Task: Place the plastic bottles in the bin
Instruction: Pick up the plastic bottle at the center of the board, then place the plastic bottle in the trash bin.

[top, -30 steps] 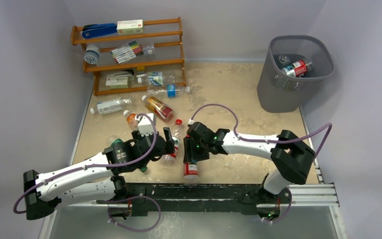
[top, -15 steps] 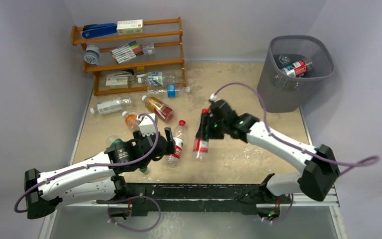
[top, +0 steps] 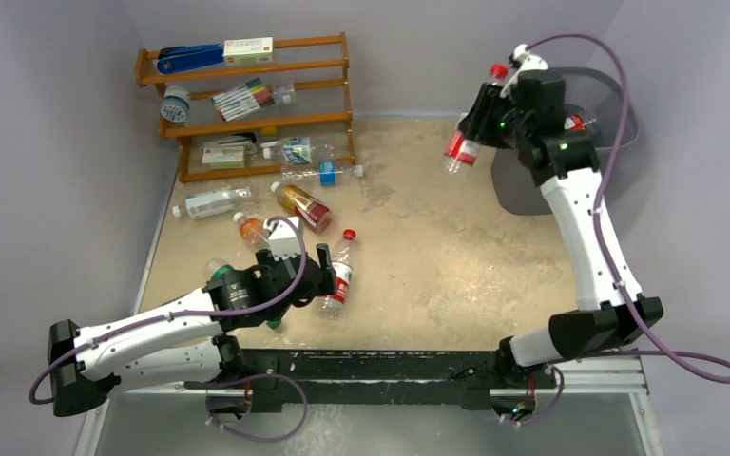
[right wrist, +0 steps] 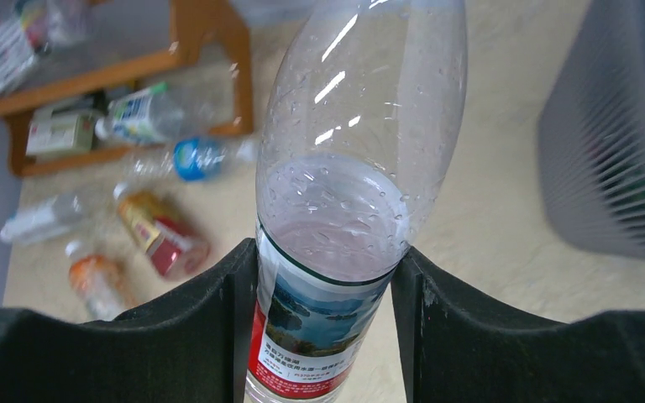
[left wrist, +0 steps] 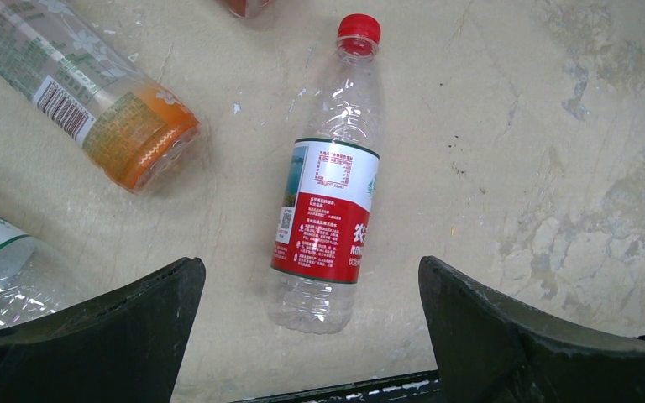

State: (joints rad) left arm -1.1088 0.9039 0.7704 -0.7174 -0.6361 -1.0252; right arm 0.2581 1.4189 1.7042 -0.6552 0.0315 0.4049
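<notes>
My right gripper (top: 478, 122) is shut on a clear bottle with a red label (top: 457, 148), held up in the air just left of the grey mesh bin (top: 525, 186). In the right wrist view the fingers (right wrist: 233, 311) clamp this bottle (right wrist: 348, 201) and the bin (right wrist: 613, 159) is to the right. My left gripper (top: 328, 273) is open, low over a red-capped, red-labelled bottle (top: 341, 274) lying on the table. That bottle (left wrist: 329, 210) lies below and beyond the open fingers (left wrist: 168, 294). Bottles (top: 570, 123) lie inside the bin.
Several more bottles lie on the table's left: two orange-filled (top: 302, 207) (top: 248, 227), a clear one (top: 211, 202), a blue-labelled one (top: 324, 173). An orange bottle (left wrist: 117, 126) lies left of my left gripper. The wooden shelf rack (top: 247, 119) stands at the back left.
My right arm has lifted its bottle from the table's near middle and swung it far right, up beside the bin. The left arm has barely moved.
</notes>
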